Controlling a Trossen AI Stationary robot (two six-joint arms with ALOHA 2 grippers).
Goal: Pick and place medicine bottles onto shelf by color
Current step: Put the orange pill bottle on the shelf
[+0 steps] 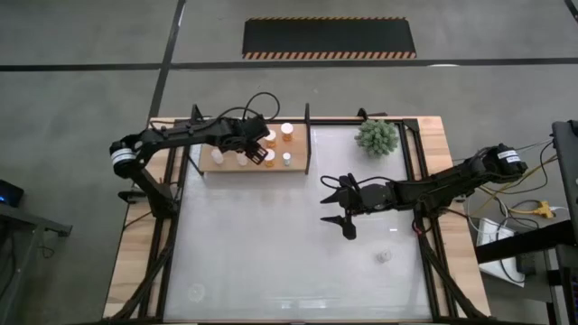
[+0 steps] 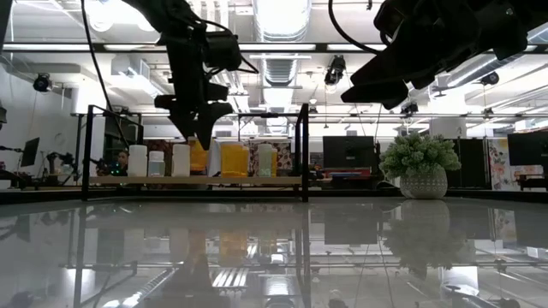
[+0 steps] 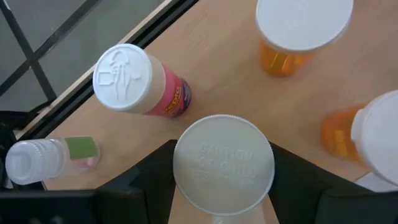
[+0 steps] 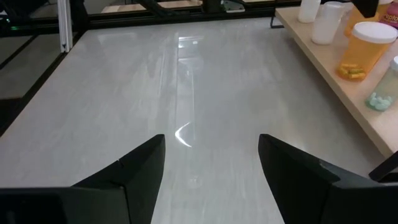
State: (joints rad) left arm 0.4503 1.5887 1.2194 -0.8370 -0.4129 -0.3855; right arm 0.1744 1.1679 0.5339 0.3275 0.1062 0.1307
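The wooden shelf [image 1: 298, 149] lies at the table's far left, and several medicine bottles stand on it: three orange ones [image 3: 298, 34] [image 3: 364, 134], a pink-and-white one [image 3: 140, 81] and a small clear one with a green label [image 3: 46, 158]. My left gripper [image 1: 256, 152] is over the shelf, part open around a bottle with a white cap [image 3: 224, 165]. My right gripper [image 1: 340, 206] is open and empty above the middle of the table. One small bottle [image 1: 384, 257] lies alone on the tabletop at the near right. My left gripper has the bottle between its two open fingers [image 3: 152, 174], at two opposite sides just under the white cap's rim [image 3: 183, 177]. The fingers come from above, pointing down. The bottle stands upright on the shelf.
A spiky green plant in a pale pot [image 1: 377, 135] stands at the table's far right. Black frame bars [image 1: 308, 135] edge the shelf and the table. The shelf and its bottles also show in the right wrist view [image 4: 360, 50].
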